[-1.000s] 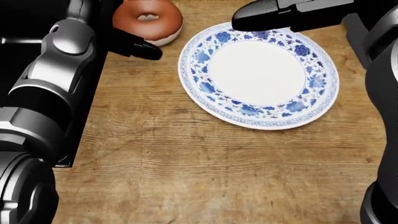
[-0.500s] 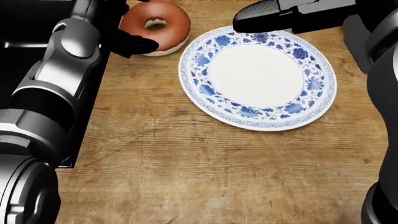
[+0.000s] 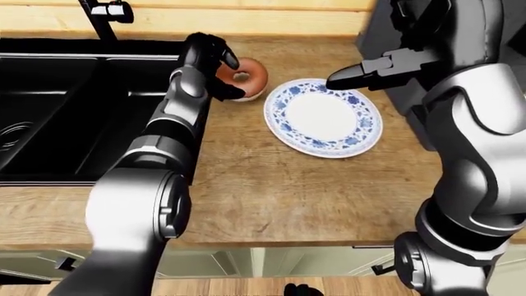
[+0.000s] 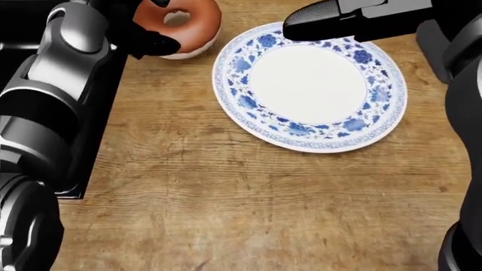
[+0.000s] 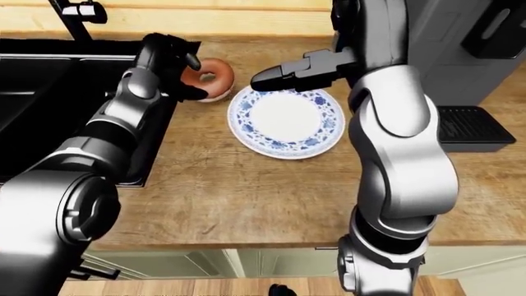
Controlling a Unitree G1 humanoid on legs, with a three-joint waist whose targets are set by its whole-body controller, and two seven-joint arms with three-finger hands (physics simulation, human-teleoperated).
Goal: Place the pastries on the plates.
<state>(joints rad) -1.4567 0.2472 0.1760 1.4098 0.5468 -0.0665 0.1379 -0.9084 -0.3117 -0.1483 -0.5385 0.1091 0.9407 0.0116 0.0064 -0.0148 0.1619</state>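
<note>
A brown-glazed doughnut [image 4: 185, 22] lies on the wooden counter at the top left of the head view, just left of a blue-and-white patterned plate [image 4: 235, 79]. The plate is empty. My left hand [image 4: 158, 25] is at the doughnut's left side, with one finger over its top and another under its lower edge, closed round it. My right hand [image 4: 316, 20] hovers over the plate's top rim with its fingers stretched straight and open, holding nothing. The left-eye view shows the same layout, with the doughnut [image 3: 246, 77] beside the plate [image 3: 283, 129].
A black double sink [image 3: 57, 111] lies left of the doughnut, with a faucet [image 3: 106, 12] above it. A dark appliance with a drip tray [image 5: 473, 126] stands right of the plate. The counter's near edge [image 3: 271, 237] runs along the bottom of the view.
My left hand's fingers have closed round the doughnut, which shifted a little down-right, then back up-left. My left arm has moved up and left. The right hand has hardly moved.
</note>
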